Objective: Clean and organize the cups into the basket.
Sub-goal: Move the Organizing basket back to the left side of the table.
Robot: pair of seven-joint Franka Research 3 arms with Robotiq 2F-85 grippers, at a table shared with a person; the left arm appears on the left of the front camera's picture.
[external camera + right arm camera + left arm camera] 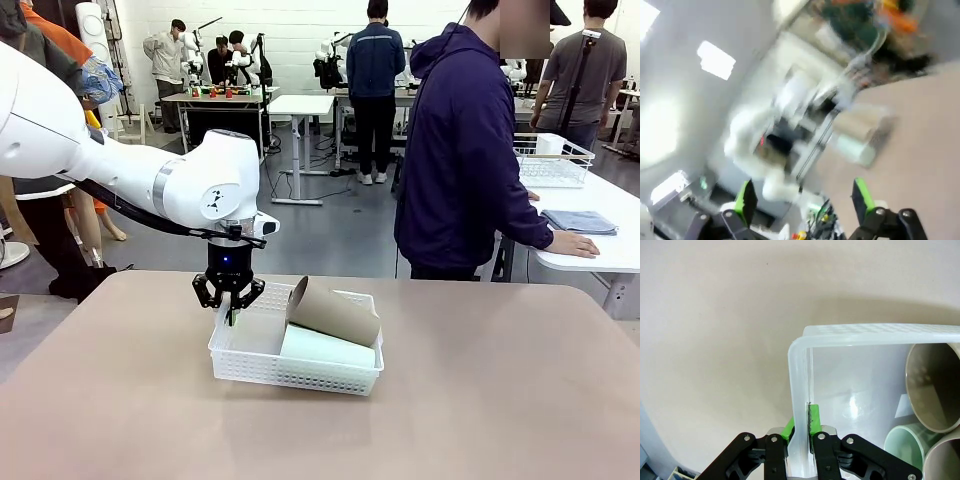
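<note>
The white lattice basket [290, 375] stands on the tan table, left of the middle. My left gripper [230, 305] comes down on its left end and is shut on that wall. In the left wrist view its green fingers [813, 421] pinch the translucent basket wall [800, 347] from both sides. A tan cup [335, 312] lies tilted across the basket, on top of a mint green cup [325, 348] that lies on its side. Looking into their mouths, I see a tan cup [935, 390], the mint cup [905, 445] and a second tan cup [945, 460]. My right gripper [805, 200] is open and holds nothing; its view is blurred.
A person in a dark blue hoodie [460, 150] stands at the far edge, one hand on a white side table at right. That table carries a folded blue cloth [580, 220] and a wire basket [553, 160]. Bare tabletop [480, 400] lies right of the basket.
</note>
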